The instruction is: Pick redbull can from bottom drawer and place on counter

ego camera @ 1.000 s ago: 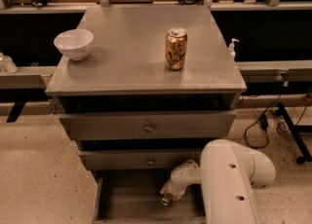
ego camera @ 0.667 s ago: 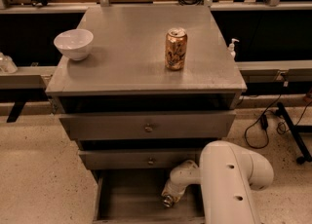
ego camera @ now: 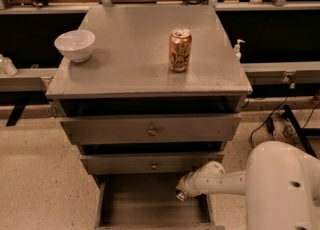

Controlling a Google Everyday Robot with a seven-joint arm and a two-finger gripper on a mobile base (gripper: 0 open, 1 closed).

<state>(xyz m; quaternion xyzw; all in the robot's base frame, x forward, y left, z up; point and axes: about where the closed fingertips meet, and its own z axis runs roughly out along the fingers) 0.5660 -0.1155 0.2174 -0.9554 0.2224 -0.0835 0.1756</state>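
Claw (ego camera: 181, 194) sits low inside the open bottom drawer (ego camera: 135, 201), over at its right side, on the end of the white arm (ego camera: 227, 181). It is shut; whether it has hold of anything, I cannot tell. No clear sight of the redbull can; only a small pale glint at the claw's tip. On the tabletop (ego camera: 130, 74), a gold can (ego camera: 180, 50) stands upright, with a white bowl (ego camera: 75, 45) well to its left.

No readable text or brand, gold can (ego camera: 180, 50) with illegible markings, gripper (ego camera: 181, 194) inside bottom drawer (ego camera: 140, 199), right side
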